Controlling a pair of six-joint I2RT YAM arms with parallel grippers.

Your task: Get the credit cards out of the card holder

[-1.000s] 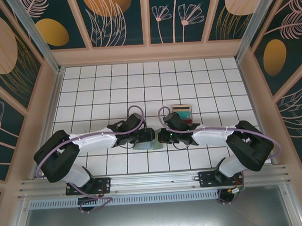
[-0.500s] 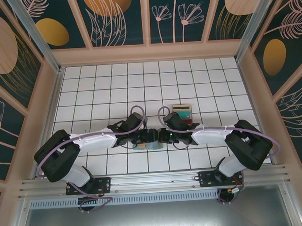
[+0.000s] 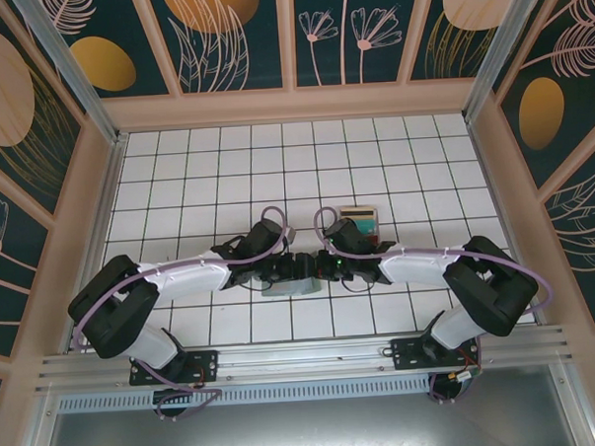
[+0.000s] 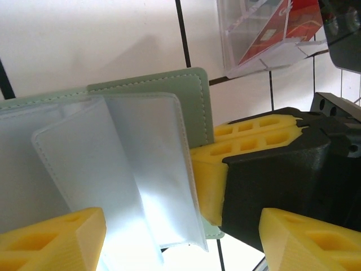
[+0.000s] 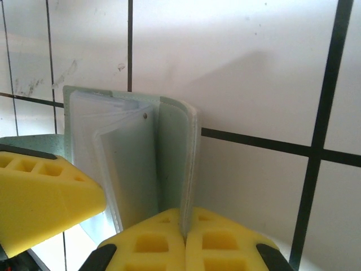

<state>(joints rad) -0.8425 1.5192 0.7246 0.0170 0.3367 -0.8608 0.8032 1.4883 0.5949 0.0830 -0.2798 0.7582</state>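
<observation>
The card holder (image 3: 280, 287) lies between both arms; its grey-green cover (image 4: 152, 90) is spread, with pale clear sleeves (image 4: 141, 169) fanned up. My right gripper (image 5: 184, 223) is shut on the cover's edge (image 5: 189, 152), and its yellow fingers (image 4: 248, 148) show in the left wrist view. My left gripper (image 4: 180, 243) is open, one fingertip on each side of the sleeves, touching nothing I can see. A red credit card (image 4: 276, 28) lies in the clear tray (image 3: 359, 220). No card shows inside the sleeves.
The clear plastic tray (image 4: 248, 56) sits just behind the right gripper, one tile from the holder. The white tiled floor (image 3: 226, 167) is open toward the back, with patterned walls (image 3: 289, 36) around it. The left finger (image 5: 39, 192) stands close beside the holder.
My left gripper has moved right, over the holder's sleeves and close to the right gripper. The right gripper has kept its hold on the cover without moving.
</observation>
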